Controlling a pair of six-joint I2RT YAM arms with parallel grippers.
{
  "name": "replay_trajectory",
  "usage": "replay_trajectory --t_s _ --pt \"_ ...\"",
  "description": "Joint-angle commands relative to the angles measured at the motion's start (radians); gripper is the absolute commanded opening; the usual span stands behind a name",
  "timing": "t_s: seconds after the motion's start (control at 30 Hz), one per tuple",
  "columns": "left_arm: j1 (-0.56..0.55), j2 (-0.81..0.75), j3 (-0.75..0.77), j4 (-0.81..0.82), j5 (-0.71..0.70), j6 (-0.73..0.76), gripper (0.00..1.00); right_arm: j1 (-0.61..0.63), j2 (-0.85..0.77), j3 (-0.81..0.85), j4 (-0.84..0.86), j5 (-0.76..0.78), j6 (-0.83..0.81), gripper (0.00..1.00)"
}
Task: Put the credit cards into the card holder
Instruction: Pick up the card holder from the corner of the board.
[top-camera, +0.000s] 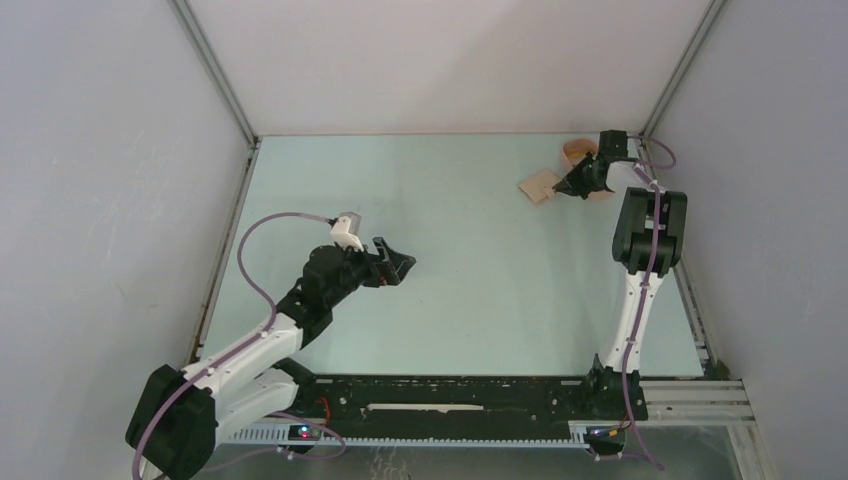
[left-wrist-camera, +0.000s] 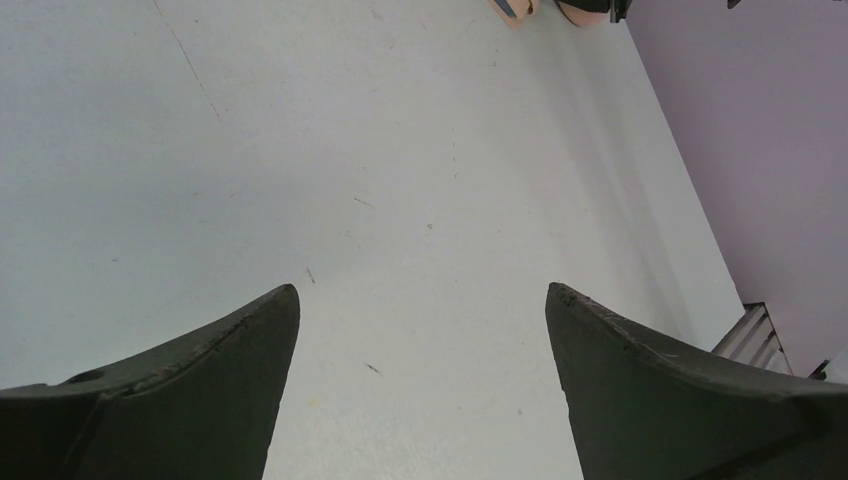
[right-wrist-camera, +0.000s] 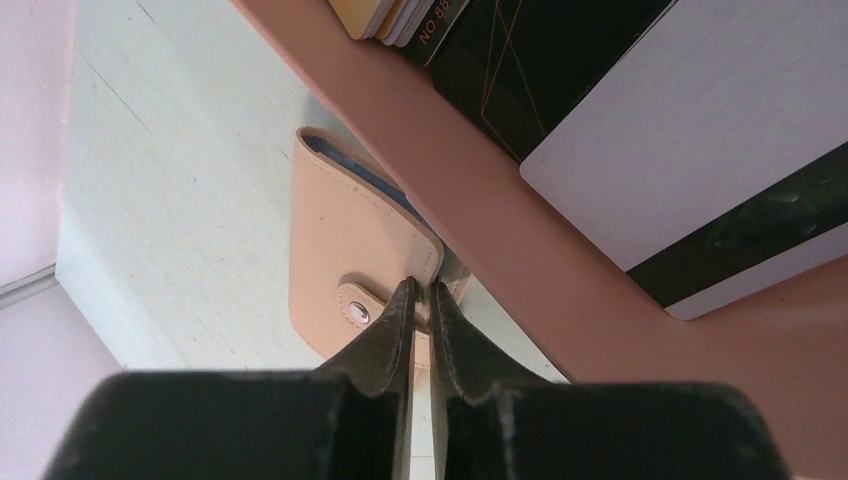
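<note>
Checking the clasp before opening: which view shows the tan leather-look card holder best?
Right wrist: the tan leather-look card holder is close up, snap tab and stitching clear. Top external shows a small tan patch; left wrist, at most a sliver at its top edge.

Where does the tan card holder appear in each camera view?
Top external: card holder at the table's far right, beside the peach tray.
Left wrist: card holder only a sliver at the top edge, left of the peach tray.
Right wrist: card holder centre-left, beside the peach tray rim.
Shared landmark: the peach tray.
</note>
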Motion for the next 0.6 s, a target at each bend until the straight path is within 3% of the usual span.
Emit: replay_trajectory --t_s 0.0,0.17,0.3,0.57 --pt "0.006 0.001 0.034 0.039 0.022 -0.010 0.97 -0.005 0.013 0.028 0.002 -0.003 -0.007 0.09" --pt "0.004 -0.019 0.015 0.059 0.053 -0.010 0.96 -0.004 -0.036 -0.009 0.023 -0.055 -0.062 0.00" --pt "0.004 -0.051 -0.033 0.133 0.112 -0.023 0.95 0.007 -0.121 -0.081 0.037 -0.129 -0.145 0.00" --pt "-0.011 -0.151 -0.190 0.303 0.186 -0.132 0.94 0.101 -0.355 -0.304 -0.024 -0.365 -0.471 0.00"
